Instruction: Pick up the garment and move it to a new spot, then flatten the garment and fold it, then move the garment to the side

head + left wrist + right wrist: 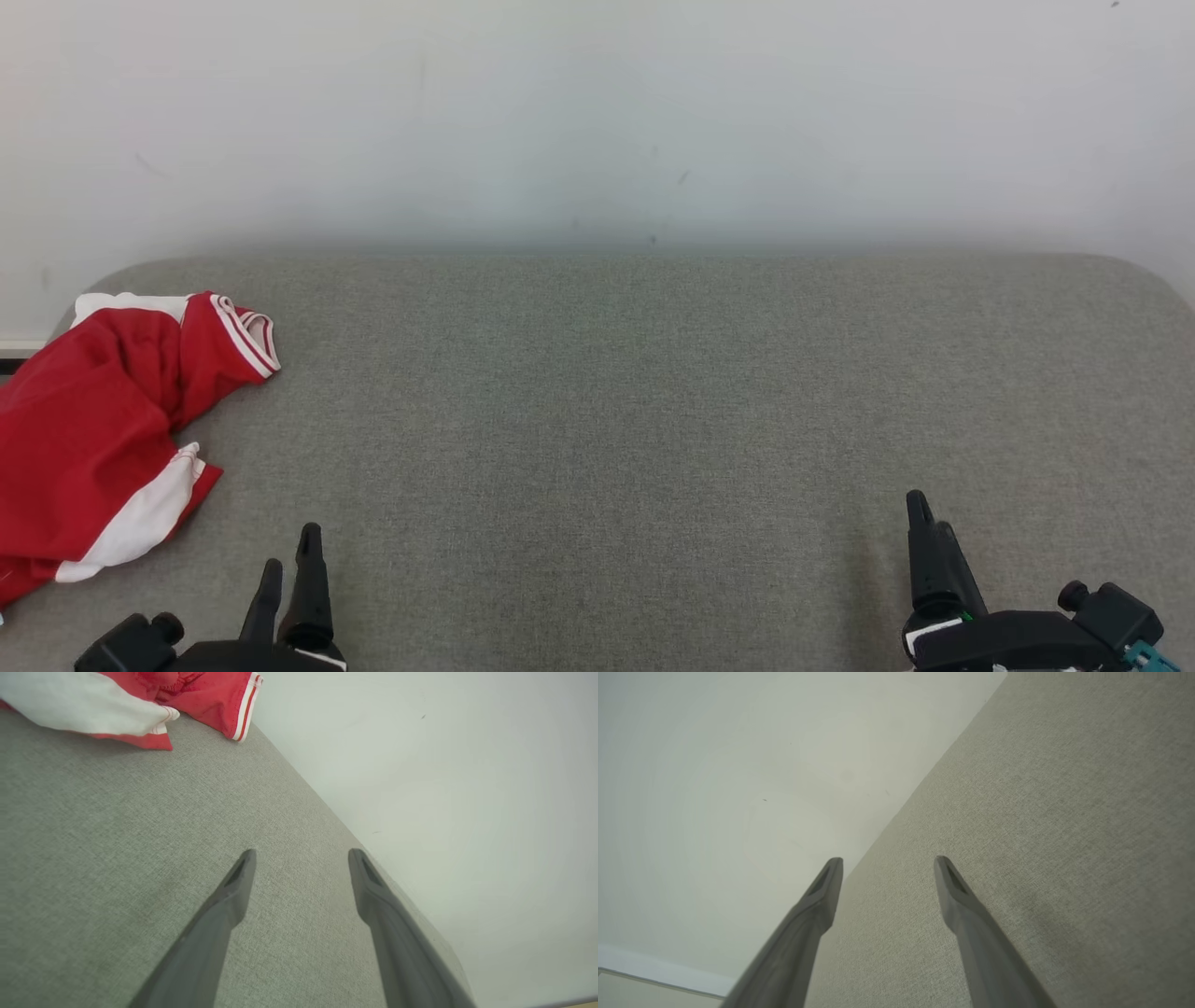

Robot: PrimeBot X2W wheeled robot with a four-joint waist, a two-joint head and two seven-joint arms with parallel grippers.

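The jersey [84, 439] is red with white panels and red-and-white striped trim. The upholstered surface [653, 420] is a mottled grey weave, the wall [597, 112] off-white. The left gripper [290, 545] and right gripper [931, 511] are black.

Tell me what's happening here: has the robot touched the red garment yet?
Nothing is being handled yet. The red and white garment lies crumpled at the left end of the grey padded surface. The left gripper and the right gripper are both open and empty at the near side of the surface, apart from the garment.
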